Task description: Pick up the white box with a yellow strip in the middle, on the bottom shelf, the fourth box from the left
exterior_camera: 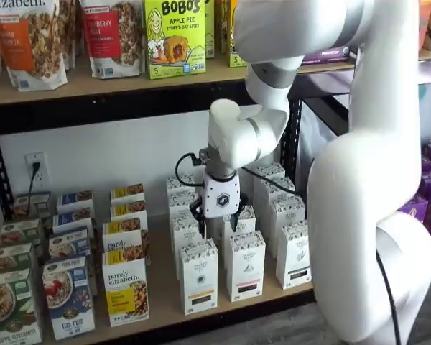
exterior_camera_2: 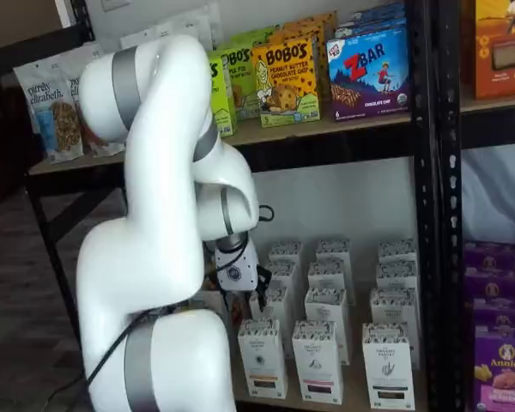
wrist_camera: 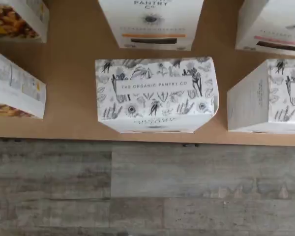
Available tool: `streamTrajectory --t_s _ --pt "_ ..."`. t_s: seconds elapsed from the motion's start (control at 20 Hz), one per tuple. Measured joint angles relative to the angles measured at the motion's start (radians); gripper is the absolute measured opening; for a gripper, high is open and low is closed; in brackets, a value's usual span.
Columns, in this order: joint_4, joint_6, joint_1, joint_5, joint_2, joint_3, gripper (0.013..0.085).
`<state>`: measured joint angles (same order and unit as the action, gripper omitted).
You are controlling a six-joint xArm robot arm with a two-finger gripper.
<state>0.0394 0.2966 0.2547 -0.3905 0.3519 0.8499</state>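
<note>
- the white box (exterior_camera: 199, 276) stood upright at the front edge of the bottom shelf (exterior_camera: 165, 305), first in a row of plain white cartons; a shelf view showed a yellow strip low on its front.
- just beside it on one side stood a granola box (exterior_camera: 126, 287) with a big yellow panel, and on the other a white carton with a pink strip (exterior_camera: 245, 265).
- more white cartons stood in rows behind the two white ones, running back toward the wall.
- the gripper (exterior_camera: 217, 213) hung above the second row of white cartons, behind the white box and apart from it; it touched no carton.
- its black fingers were spread, with nothing between them, though the gap was hard to make out in either shelf view.
- in the wrist view a flower-printed carton top (wrist_camera: 156, 87) reading "the organic pantry co" lay in the middle, near the edge of the tan board, with grey plank floor (wrist_camera: 147, 191) past that edge.
- in a shelf view the white arm (exterior_camera_2: 154, 223) hid the left part of the bottom shelf, and the gripper (exterior_camera_2: 238, 300) showed only partly.
</note>
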Motion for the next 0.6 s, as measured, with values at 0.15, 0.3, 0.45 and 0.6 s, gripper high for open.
streamTrajectory --t_s 0.15,0.3,0.45,0.6 --pt "0.002 -0.008 -0.009 0.002 0.033 0.026 0.085" --pt "-0.01 -0.022 -0.012 0.012 0.062 0.046 0.085" --pt "-0.031 -0.039 -0.01 0.029 0.086 0.061 0.085" --pt "-0.035 -0.042 -0.008 0.037 0.101 0.072 0.085"
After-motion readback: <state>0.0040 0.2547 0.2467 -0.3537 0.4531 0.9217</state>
